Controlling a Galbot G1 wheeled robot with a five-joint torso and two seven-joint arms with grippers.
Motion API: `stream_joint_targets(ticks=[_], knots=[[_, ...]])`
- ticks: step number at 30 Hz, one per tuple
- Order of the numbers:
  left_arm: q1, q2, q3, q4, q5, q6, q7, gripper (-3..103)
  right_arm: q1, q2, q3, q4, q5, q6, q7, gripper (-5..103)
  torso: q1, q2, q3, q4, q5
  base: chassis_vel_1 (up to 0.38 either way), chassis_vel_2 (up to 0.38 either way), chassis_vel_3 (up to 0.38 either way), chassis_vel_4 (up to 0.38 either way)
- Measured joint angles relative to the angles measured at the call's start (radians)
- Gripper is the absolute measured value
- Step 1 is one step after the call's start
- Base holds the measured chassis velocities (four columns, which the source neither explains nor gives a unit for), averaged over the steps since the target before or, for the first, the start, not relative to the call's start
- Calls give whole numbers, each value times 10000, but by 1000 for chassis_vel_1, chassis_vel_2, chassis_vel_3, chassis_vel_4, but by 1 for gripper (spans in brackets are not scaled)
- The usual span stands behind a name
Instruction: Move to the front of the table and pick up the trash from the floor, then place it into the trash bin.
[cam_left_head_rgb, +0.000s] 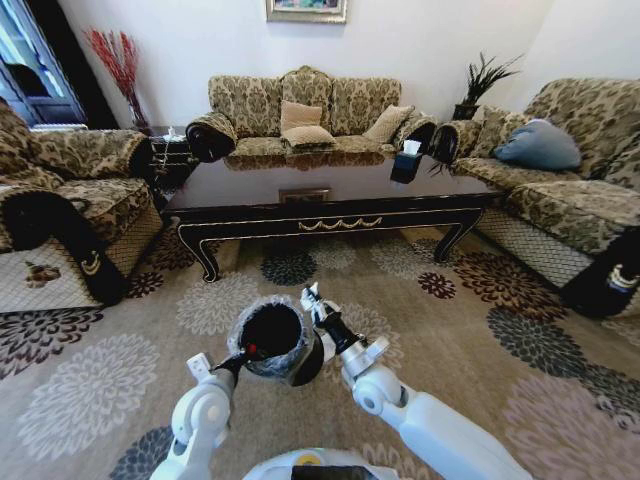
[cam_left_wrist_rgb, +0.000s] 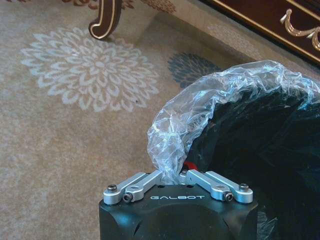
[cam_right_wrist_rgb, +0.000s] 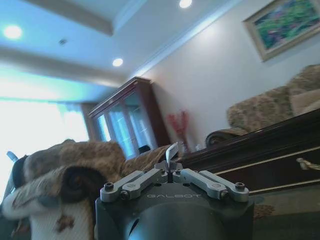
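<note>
Bin (cam_left_head_rgb: 272, 338), black, clear bag folded over rim, held above carpet (cam_left_head_rgb: 450, 330) in front of table (cam_left_head_rgb: 330, 205), between both arms. Left gripper (cam_left_wrist_rgb: 175, 176) clenched on bag at bin's near rim. Right gripper (cam_left_head_rgb: 312, 300) just beside bin's right side, pointing toward table, fingers (cam_right_wrist_rgb: 171, 151) pressed together, holding a small white piece of trash. Table leg (cam_left_wrist_rgb: 106, 20) near, beyond bin.

The trash bin (cam_left_head_rgb: 272, 338) hung above the floor (cam_left_head_rgb: 470, 350) in front of the table (cam_left_head_rgb: 330, 195), held at its rim by the left gripper (cam_left_head_rgb: 247, 354). The right gripper (cam_left_head_rgb: 311, 296) stood just right of the bin, perhaps touching it. Sofas stood left, right and behind the table.
</note>
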Motion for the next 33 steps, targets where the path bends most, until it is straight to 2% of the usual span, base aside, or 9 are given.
stream_joint_targets(ticks=[5, 9, 13, 15, 22, 24, 25, 30, 33], knots=[[-47, -46, 68, 23, 34, -6, 36, 2, 128, 41, -409, -509, -661, 120, -4, -3, 0, 0, 0, 1, 0, 0, 0, 0, 0], [-87, -47, 58, -40, 29, -6, 41, 2, 122, 4, -471, -705, -904, 130, 16, 7, 0, 0, 0, 0, 0, 0, 0, 0, 0], [-102, -94, 67, -65, 46, -7, 42, 2, 55, -36, -387, -1071, -1209, 273, 28, 27, 0, 0, 0, 1, 0, 0, 0, 0, 0], [-102, -97, 81, -65, 50, -7, 44, 2, 18, -53, -365, -1095, -1223, 274, 28, 27, 0, 0, 0, 0, 1, 0, 0, 0, 0], [-98, -34, 8, -57, 44, -7, 64, 2, -260, -176, -150, -956, -1291, 263, 64, 61, 0, 0, 0, 0, -1, 0, 0, 0, 0], [-91, -14, -33, -63, 34, -7, 66, 2, -317, -178, -64, -936, -1292, 251, 76, 61, 0, 0, 0, 0, 0, 0, 0, 0, 0], [-85, 13, -94, -79, 18, -6, 69, 2, -368, -178, 61, -912, -1281, 235, 95, 66, 0, 0, 0, 0, -1, 0, 0, 0, 0], [-94, 303, -749, -154, -200, -7, 53, 2, -523, -52, 766, -791, -465, -232, 340, 88, 0, 0, -1, -1, -1, 0, 0, 0, 0], [-69, 465, -1136, -158, -308, -8, -31, 2, -555, 53, 1127, -739, 164, -746, 778, 93, 0, 0, 0, 0, -2, 0, 0, 0, 0]])
